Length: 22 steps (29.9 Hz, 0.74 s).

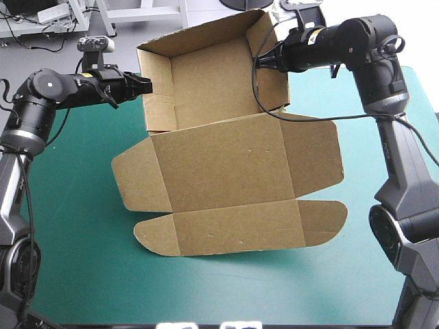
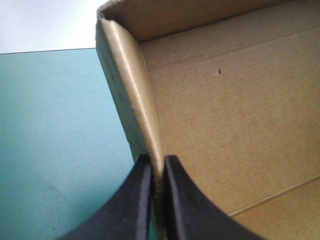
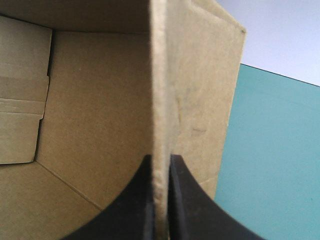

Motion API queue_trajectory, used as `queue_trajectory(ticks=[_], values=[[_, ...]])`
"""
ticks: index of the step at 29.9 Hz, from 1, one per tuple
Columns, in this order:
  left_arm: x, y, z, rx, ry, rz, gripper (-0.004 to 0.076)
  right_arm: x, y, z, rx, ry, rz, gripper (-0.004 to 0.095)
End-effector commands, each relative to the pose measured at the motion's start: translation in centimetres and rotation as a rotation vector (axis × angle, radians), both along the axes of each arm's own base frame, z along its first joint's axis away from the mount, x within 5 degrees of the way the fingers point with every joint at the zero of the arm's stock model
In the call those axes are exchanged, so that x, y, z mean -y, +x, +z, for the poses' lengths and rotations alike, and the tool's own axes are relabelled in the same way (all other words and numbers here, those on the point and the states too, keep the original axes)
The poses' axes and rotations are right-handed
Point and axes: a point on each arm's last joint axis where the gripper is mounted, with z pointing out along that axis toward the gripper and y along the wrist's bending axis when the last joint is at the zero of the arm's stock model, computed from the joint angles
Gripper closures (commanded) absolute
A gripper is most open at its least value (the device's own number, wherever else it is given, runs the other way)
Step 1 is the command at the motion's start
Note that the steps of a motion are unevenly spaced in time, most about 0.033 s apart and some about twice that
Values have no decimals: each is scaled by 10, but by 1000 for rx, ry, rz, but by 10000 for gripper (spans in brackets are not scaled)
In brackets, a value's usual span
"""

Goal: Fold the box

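box [image 1: 226, 171], an open tray — i see left gripper [image 2: 157, 161] and right gripper [image 3: 161, 159] each pinching a side wall between near-closed jaws.

Right gripper [image 3: 161, 200]: black fingers clamped on an upright wall of the brown box [image 3: 100, 110]; teal-green cover [image 3: 275, 165] beside.

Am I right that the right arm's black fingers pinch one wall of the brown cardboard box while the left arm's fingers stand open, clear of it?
Not quite: the left arm's black fingers are shut on a wall of the brown cardboard box too, as the left wrist view shows.
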Motion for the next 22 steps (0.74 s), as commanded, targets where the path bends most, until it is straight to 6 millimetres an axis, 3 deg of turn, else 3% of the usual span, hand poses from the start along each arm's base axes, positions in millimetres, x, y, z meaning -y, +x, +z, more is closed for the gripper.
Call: queue_trajectory(ticks=[1, 5, 15, 22], values=[[15, -14, 26, 80, -40, -17, 729, -13, -30, 25, 5, 138, 111, 929], [17, -19, 14, 0, 103, -22, 729, -16, -18, 9, -52, 121, 83, 929], [12, -16, -28, -280, 312, -50, 729, -17, 12, -95, -343, -99, 19, 930], [18, 2, -54, -326, 376, -47, 729, -19, 24, -146, -388, -119, -5, 932]])
